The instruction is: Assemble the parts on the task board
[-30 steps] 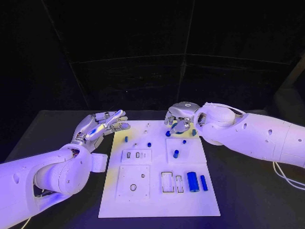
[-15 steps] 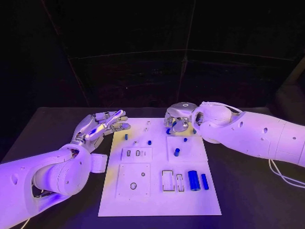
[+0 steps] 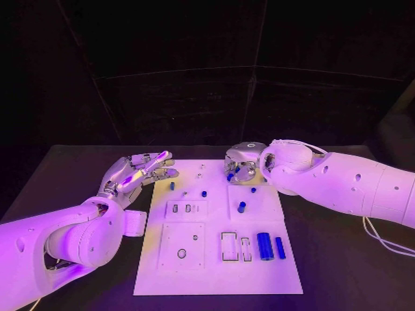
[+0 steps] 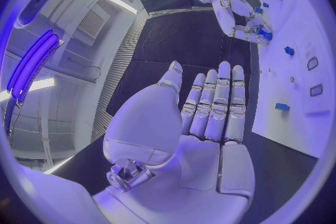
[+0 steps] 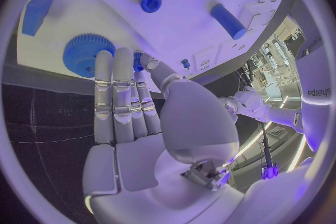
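The right hand [image 3: 242, 165] hangs over the upper right of the board [image 3: 217, 272], fingers bent toward the thumb and close together; in the right wrist view its fingertips [image 5: 106, 61] reach a toothed blue gear [image 5: 85, 53], and whether it grips anything I cannot tell. The left hand [image 3: 137, 170] hovers open and empty at the board's upper left edge, fingers close together. The board is a flat white plate with rectangular recesses. Two smooth blue cylinders [image 3: 264, 246] lie at its lower right, well below the right hand.
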{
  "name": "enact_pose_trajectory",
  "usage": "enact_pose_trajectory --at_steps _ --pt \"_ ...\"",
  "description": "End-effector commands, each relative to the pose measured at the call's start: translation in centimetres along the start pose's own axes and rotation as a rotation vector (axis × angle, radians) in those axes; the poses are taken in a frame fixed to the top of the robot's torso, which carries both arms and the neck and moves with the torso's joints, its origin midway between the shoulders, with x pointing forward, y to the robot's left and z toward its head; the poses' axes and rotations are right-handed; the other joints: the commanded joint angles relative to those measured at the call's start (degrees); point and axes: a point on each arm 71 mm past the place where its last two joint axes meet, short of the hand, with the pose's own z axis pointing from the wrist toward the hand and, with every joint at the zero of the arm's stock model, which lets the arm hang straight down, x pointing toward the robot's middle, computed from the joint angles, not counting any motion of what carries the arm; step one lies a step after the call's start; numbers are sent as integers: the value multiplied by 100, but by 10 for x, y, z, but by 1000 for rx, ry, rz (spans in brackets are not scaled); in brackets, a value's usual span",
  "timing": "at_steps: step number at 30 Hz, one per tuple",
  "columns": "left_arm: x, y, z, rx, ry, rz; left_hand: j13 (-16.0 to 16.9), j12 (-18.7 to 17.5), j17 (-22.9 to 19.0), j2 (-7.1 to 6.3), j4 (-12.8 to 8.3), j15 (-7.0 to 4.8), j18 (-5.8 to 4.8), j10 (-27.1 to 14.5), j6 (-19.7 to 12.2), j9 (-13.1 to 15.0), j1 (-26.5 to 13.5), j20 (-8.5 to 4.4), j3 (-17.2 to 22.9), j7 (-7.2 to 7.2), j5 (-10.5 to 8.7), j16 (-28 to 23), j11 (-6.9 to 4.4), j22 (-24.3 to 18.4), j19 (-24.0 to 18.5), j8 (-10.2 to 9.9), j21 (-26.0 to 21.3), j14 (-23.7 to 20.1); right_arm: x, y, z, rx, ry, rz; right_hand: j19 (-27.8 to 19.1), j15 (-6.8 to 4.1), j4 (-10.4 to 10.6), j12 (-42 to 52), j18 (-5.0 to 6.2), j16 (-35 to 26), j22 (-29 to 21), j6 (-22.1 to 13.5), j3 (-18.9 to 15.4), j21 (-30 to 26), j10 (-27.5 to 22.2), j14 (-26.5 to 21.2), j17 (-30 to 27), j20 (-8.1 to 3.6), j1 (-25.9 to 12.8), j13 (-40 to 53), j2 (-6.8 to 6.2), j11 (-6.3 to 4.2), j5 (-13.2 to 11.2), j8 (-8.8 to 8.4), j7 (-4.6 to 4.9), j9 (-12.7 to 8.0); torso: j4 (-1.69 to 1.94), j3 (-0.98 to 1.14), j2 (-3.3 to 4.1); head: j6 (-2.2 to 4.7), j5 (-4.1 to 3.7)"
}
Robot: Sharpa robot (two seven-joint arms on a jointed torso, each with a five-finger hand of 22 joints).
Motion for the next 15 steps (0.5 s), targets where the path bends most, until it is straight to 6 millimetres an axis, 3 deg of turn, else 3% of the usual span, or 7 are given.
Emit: enact_pose_trajectory --at_steps 1,10,15 --pt "2 -2 0 9 21 -3 -5 -28 9 10 -39 17 77 -23 2 -6 41 -14 -12 31 11 -15 36 -8 44 -28 -13 15 1 -1 0 -3 27 -1 -25 -54 1 -3 116 52 19 47 56 44 46 112 29 -6 -22 -8 58 -6 -8 14 -2 3 11 3 37 3 4" --pt "1 -2 0 7 21 -3 -5 -28 9 10 -39 17 77 -23 2 -6 41 -14 -12 31 11 -15 36 -8 44 -28 -13 15 1 -3 0 2 26 -1 -72 -68 11 -23 118 305 127 162 349 233 154 45 174 -5 -47 -6 57 -21 -39 18 -9 7 -3 7 58 8 5" --pt "1 -2 0 6 20 -3 -5 -33 9 11 -42 18 76 -26 0 -6 41 -13 -12 33 11 -20 38 -9 47 -32 -14 16 -3 -1 -1 -17 -23 2 -73 -107 30 4 121 658 201 313 570 366 291 70 505 -10 1 2 138 -58 -149 62 -21 24 2 15 71 5 4"
